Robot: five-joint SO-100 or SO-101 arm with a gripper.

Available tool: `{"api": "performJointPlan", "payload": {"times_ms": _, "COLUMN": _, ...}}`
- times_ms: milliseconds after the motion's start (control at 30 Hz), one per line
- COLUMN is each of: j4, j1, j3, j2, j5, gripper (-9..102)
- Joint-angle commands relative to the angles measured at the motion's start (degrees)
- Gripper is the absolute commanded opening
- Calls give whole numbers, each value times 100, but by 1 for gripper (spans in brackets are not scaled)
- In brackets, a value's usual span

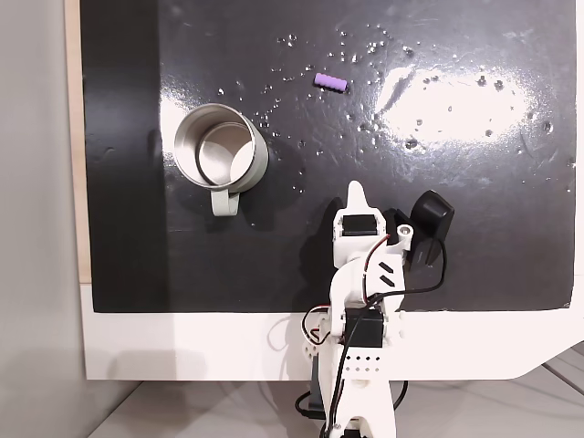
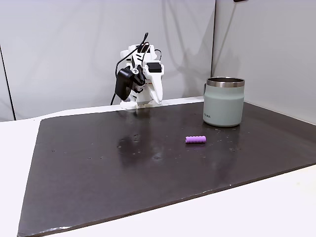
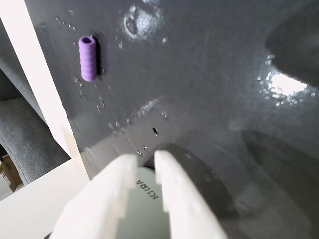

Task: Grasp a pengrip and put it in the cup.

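White plastic pincer (image 3: 145,160) sits folded back over my base at the near edge of the surface (image 1: 456,255), fingers set to a narrow gap with nothing between them. In the wrist view the cup (image 3: 144,209) lies just beyond the fingertips, partly hidden by them.

Cup (image 1: 222,148) stands upright toward the left edge of the dark mat in the overhead fixed view, handle pointing at my side of the surface. Pengrip (image 1: 330,82) lies flat, well apart from the cup, close to the far edge; it is well apart from the pincer too.

Risks, as I judge them:
- Pengrip (image 2: 195,139) is a small cylinder lying on its side; a touch from one finger before the other could roll it away.
- Mat looks glossy, speckled with what may be droplets, so slip is likely.
- Present gap looks too narrow; I must widen before descending.
- Long reach to the far edge; a low approach could jam the fingers into the mat.
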Motion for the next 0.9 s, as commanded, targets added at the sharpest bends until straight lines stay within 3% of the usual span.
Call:
{"api": "performJointPlan", "payload": {"times_ms": 0, "j4": -132, "j1": 18, "j3": -35, "j2": 44, "j5": -88, "gripper": 0}}
{"api": "performJointPlan", "payload": {"times_ms": 400, "j4": -35, "j1": 53, "j3": -88, "j2": 44, "j5": 70, "gripper": 0}}
{"api": "performJointPlan", "payload": {"times_ms": 567, "j4": 343, "j1": 202, "j3": -800, "j2": -70, "j5": -18, "gripper": 0}}
{"api": "performJointPlan", "payload": {"times_ms": 867, "j4": 589, "j1": 123, "j3": -3454, "j2": -2821, "j5": 44, "gripper": 0}}
